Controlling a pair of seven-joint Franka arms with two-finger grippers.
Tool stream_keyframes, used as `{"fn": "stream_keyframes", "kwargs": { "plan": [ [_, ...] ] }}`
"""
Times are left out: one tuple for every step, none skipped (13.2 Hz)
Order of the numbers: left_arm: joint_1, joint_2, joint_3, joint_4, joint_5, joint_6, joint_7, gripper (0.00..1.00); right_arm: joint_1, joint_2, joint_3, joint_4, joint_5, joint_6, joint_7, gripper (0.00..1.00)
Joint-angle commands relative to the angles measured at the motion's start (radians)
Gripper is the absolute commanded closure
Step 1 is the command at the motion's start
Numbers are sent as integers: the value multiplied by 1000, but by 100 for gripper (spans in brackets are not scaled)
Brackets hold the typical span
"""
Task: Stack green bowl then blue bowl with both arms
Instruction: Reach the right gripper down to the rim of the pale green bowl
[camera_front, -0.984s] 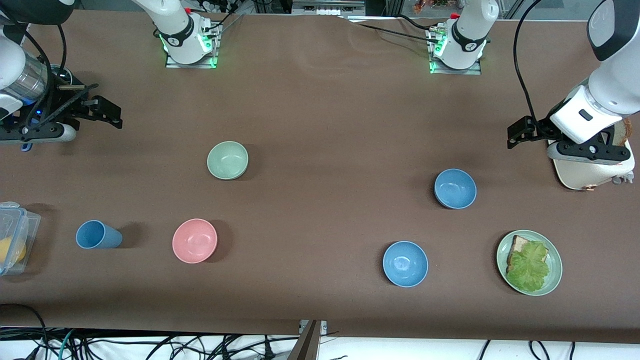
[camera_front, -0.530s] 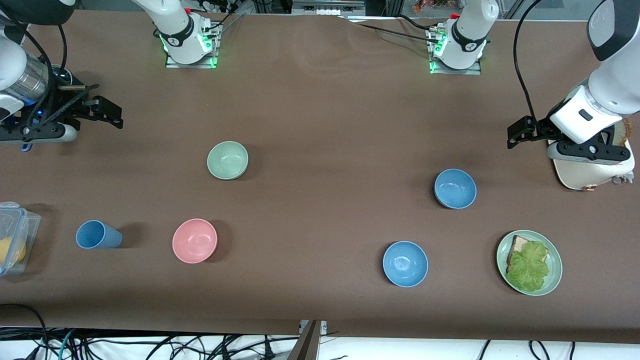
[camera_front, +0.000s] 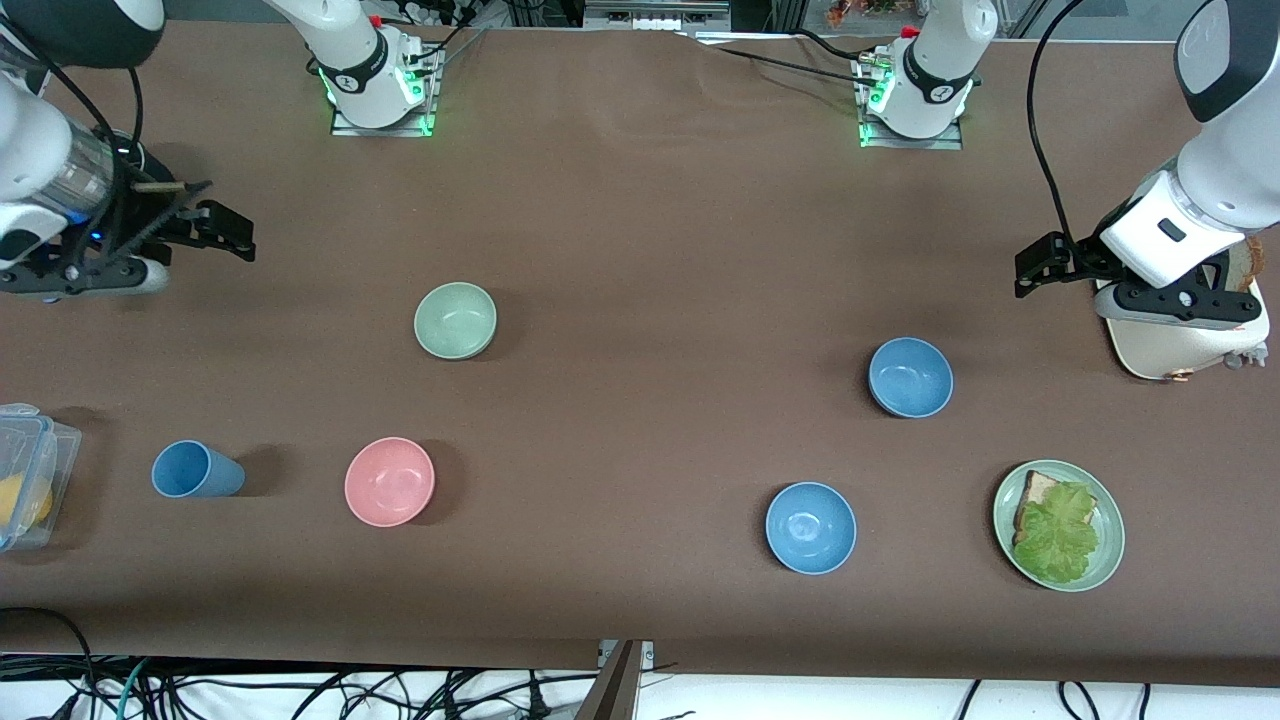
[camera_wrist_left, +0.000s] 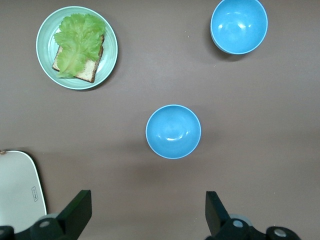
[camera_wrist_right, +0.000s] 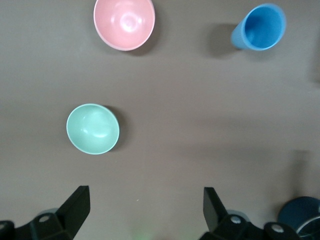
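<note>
While the front view hides finger spacing, both wrist views show it: right gripper (camera_wrist_right: 142, 212) spread wide, empty, over bare table, green bowl (camera_wrist_right: 93, 128) well apart from it. Left gripper (camera_wrist_left: 145, 215) likewise spread and empty, blue bowl (camera_wrist_left: 173, 131) near it, brighter blue bowl (camera_wrist_left: 239, 25) farther out.

Green bowl (camera_front: 455, 320) upright, empty, steel-blue bowl (camera_front: 910, 377) upright, well apart
</note>
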Motion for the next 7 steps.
{"fn": "stream_keyframes", "kwargs": {
  "plan": [
    [5, 15, -3, 31, 19, -27, 15, 0, 21, 18, 1, -117, 29, 135, 0, 0],
    [5, 15, -3, 31, 19, -25, 15, 0, 36, 18, 1, -185, 31, 212, 7, 0],
    [5, 15, -3, 30, 19, -25, 15, 0, 48, 16, 3, -251, 31, 293, 12, 0],
    [5, 15, -1, 31, 19, -27, 15, 0, 65, 18, 3, -303, 31, 364, 18, 0],
    [5, 15, -2, 30, 19, -28, 15, 0, 79, 33, 3, -352, 31, 442, 21, 0],
    [5, 15, -1, 30, 19, -30, 15, 0, 103, 56, 3, -392, 31, 516, 23, 0],
    [5, 15, -1, 30, 19, -31, 15, 0, 116, 75, 3, -434, 31, 591, 44, 1]
  ]
}}
